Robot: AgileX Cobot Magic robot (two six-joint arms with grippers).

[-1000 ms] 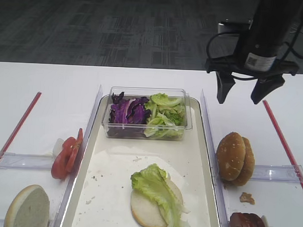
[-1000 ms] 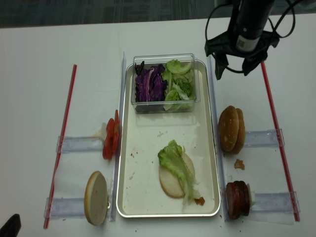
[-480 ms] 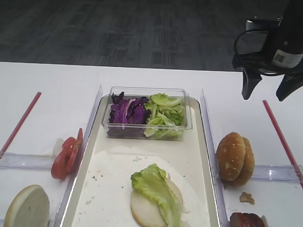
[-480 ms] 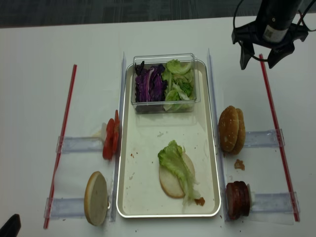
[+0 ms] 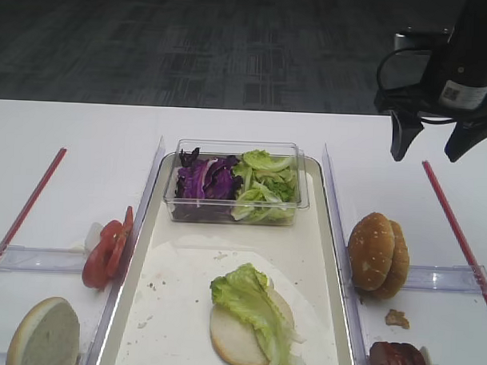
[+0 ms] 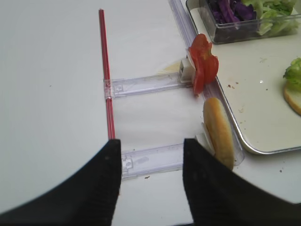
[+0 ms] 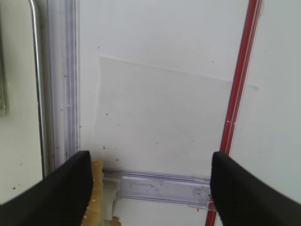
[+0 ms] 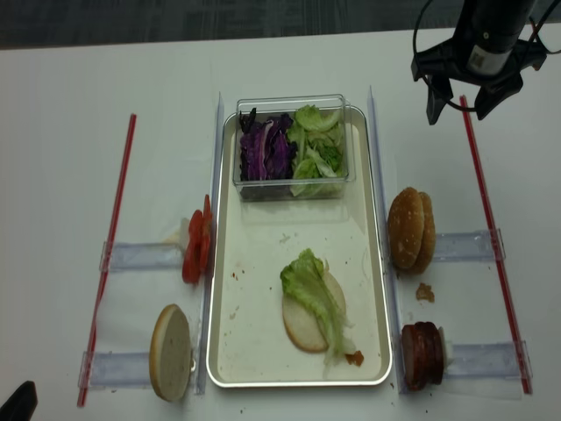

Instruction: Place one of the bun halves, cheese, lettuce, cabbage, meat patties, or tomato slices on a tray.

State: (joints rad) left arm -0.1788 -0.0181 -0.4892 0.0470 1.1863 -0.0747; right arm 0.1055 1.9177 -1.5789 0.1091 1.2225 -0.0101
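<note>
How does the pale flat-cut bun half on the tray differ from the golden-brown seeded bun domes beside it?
The pale flat-cut bun half lies flat inside the tray under a ruffled lettuce leaf. The golden-brown seeded bun domes stand on edge outside the tray, uncovered. Both are round.

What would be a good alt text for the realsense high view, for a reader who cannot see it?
A tray holds a flat bun half with lettuce on it, and a clear tub of greens and cabbage. The right gripper hangs open and empty at the far right, above the table.
</note>
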